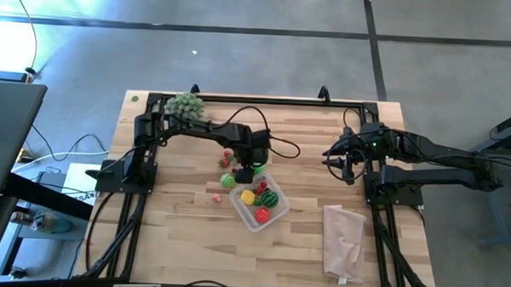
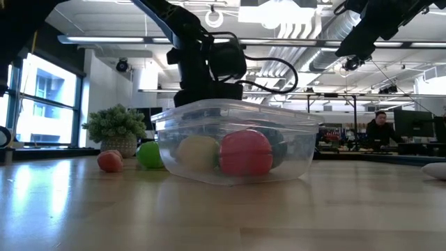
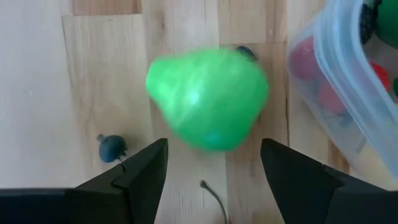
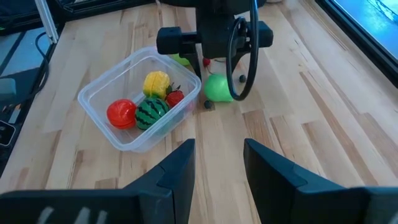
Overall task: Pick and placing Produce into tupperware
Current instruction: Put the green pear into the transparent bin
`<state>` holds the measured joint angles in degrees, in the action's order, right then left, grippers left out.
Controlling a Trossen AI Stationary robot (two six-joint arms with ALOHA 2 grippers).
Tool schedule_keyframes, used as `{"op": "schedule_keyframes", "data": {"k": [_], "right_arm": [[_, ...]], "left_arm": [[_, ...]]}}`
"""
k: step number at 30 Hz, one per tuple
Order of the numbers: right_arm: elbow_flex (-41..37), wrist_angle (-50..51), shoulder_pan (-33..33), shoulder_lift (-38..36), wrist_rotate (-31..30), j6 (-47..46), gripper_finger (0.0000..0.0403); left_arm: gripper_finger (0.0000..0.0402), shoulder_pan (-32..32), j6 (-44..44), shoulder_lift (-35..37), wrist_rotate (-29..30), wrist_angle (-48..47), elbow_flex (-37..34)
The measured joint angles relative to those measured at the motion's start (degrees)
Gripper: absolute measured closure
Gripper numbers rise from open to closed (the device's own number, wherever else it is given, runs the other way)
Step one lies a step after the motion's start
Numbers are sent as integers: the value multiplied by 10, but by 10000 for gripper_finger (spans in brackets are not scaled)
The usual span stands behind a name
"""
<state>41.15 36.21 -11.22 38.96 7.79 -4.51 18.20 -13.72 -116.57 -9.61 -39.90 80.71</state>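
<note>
Tupperware (image 2: 237, 150) wall blurs produce (image 2: 245, 153) inside, perhaps three pieces.

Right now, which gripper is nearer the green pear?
Left. The left gripper hangs right over the green pear, fingers open either side. The right gripper waits across the table, well off.

High camera stares straight down on the whole counter (image 1: 175, 243). Low camera sits at counter level, close against the tupperware (image 2: 233, 150), facing the room behind. Left wrist camera peers down, very near a green pear (image 3: 208, 99), the container's edge alongside. Right wrist camera looks across from farther off, sharing that same container and pear with the high and left wrist cameras.
</note>
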Motion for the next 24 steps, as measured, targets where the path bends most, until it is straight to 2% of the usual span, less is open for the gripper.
{"op": "schedule_keyframes", "data": {"k": [24], "right_arm": [[0,0,0,0,0,0,274]], "left_arm": [[156,1,-10,0,-43,52,0]]}}
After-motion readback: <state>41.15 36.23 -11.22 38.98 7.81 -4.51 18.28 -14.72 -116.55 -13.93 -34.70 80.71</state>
